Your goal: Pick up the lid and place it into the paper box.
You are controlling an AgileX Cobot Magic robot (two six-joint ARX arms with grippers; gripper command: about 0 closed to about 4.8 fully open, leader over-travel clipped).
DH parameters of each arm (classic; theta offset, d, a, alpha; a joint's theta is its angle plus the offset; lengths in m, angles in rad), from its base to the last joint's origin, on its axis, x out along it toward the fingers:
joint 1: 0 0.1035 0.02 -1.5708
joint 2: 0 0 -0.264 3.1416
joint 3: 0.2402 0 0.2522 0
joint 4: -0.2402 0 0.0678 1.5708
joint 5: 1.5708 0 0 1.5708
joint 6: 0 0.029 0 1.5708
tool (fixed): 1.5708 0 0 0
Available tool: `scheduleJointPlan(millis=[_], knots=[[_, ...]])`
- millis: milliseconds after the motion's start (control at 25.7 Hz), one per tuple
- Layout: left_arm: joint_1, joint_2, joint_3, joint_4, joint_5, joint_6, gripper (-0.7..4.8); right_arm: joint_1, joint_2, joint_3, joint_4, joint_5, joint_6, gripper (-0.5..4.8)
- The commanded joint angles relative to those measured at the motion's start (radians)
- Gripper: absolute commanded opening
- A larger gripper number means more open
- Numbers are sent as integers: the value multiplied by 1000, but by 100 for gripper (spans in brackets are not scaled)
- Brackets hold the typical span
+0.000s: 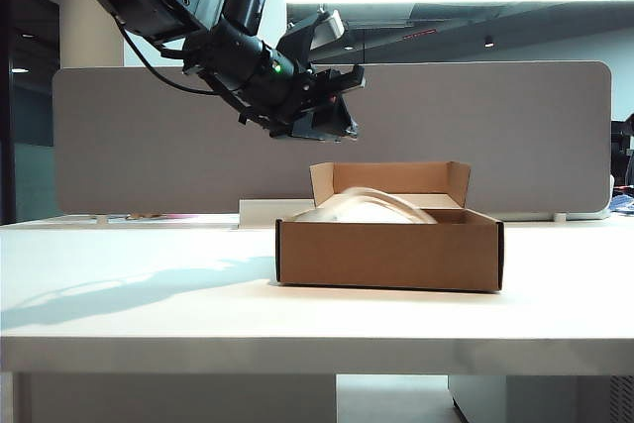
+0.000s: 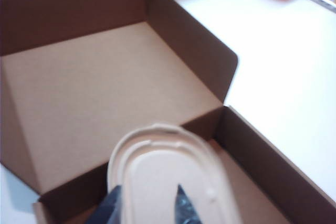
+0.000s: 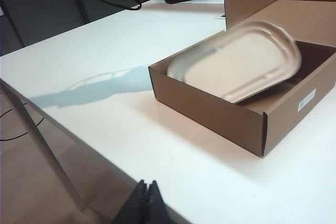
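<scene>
My exterior camera sits low at table-edge height, facing the paper box point(image 1: 388, 253) side-on. My left wrist looks steeply down into it, close; my right wrist watches from farther off, seemingly near the table's edge. All share the box.
</scene>
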Motion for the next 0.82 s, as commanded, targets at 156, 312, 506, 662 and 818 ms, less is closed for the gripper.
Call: scheduleJointPlan(millis=[156, 312, 506, 662, 818], knots=[[0, -7, 2, -1, 23, 7, 266, 0, -2, -5, 10, 0, 0, -5], [1, -51, 2, -44, -32, 7, 265, -1, -2, -5, 10, 24, 0, -5], [3, -151, 2, -219, -133, 9, 204, -1, -2, -5, 10, 87, -8, -5], [3, -238, 2, -356, -263, 71, 24, -1, -2, -5, 10, 205, -10, -5], [12, -321, -2, -435, -318, 100, -6, -2, -2, -5, 7, 372, -14, -5]])
